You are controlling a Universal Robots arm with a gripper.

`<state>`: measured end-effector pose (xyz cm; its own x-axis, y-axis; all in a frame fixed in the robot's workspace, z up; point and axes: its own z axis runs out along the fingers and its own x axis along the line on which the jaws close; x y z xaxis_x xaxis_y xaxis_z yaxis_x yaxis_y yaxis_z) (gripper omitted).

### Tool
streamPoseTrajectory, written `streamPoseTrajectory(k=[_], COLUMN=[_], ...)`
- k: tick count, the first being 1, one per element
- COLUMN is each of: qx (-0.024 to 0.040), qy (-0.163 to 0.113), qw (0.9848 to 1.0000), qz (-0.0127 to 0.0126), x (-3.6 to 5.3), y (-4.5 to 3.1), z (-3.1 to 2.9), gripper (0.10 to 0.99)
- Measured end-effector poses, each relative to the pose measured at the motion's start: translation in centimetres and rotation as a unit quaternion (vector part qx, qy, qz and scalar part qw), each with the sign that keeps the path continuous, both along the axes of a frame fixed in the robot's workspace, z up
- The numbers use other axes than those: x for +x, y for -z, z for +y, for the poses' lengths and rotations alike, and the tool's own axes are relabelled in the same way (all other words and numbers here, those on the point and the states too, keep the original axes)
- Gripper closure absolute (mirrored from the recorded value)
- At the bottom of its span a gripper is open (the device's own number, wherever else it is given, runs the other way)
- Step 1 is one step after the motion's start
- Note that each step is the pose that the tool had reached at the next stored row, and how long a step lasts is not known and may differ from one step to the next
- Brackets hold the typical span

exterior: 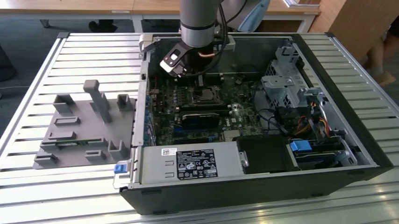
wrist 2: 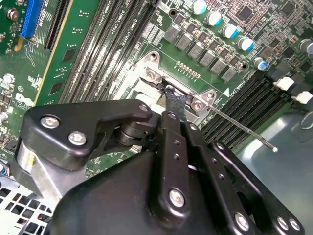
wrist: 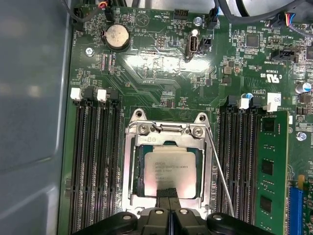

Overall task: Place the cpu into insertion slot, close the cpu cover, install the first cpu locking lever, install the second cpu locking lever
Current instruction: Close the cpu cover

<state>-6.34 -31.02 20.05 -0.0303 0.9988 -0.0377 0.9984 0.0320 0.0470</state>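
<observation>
In the first wrist view the cpu (wrist: 169,169) lies flat in the insertion slot (exterior: 204,96), its silvery top showing through the cut-out of the cpu cover (wrist: 206,166). The cover lies down over it. A thin wire locking lever (wrist: 220,171) runs along one side of the socket and splays away from it; it also juts out freely in the second wrist view (wrist 2: 244,129). My gripper (wrist: 168,195) is shut, its black fingertips together at the edge of the cover, nothing visibly held. It appears from behind in the second wrist view (wrist 2: 174,100) and over the board in the exterior view (exterior: 199,80).
Long black memory slots (wrist: 95,161) flank the socket, with a green memory module (wrist: 271,166) beyond them. The computer case holds a grey power supply (exterior: 190,163) in front and a drive cage (exterior: 287,84) on the exterior view's right. A grey fixture (exterior: 81,126) sits on the slatted table.
</observation>
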Motion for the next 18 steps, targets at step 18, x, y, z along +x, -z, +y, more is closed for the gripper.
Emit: streamPoseTrajectory(k=[18], qx=[0.0009], qy=[0.0], qw=[1.0], qz=[-0.0001], x=[2.3], y=[-0.04], z=[0.01], gripper=[0.98])
